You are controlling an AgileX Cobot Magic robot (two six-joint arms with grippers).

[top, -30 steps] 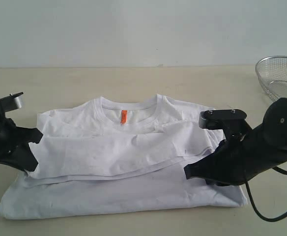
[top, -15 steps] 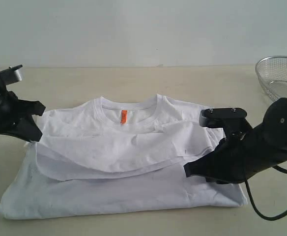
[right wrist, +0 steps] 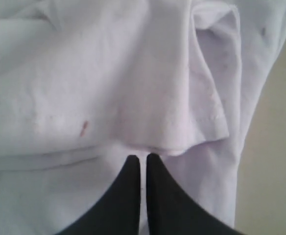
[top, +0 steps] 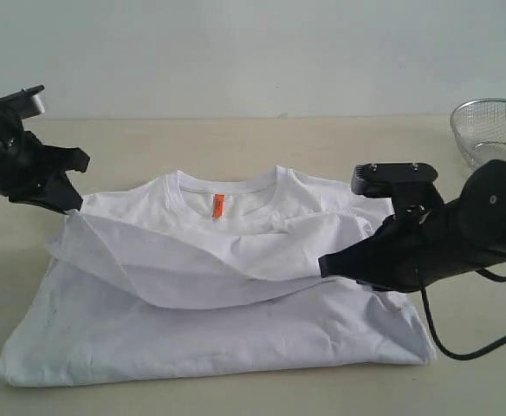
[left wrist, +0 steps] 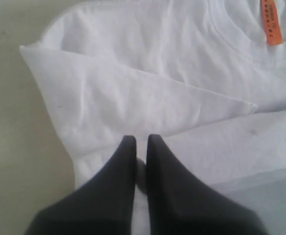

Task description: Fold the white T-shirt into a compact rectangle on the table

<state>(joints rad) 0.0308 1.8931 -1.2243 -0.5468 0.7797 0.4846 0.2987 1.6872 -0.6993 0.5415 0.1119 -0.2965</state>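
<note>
The shirt point(top: 236, 334) lies on the table point(top: 236, 139) with a sagging fold raised across it. The left gripper point(top: 73, 201) and right gripper point(top: 327, 264) are each clamped shut on one end. The right pinch looks shallow, at the tips only, so cloth may slip. Uneven pull would lay the fold askew.

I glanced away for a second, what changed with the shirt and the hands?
The left hand rose and moved back, lifting its end of the folded layer of the white T-shirt. The right hand lifted slightly. Both stay shut on cloth; neck tag and basket unmoved.
</note>
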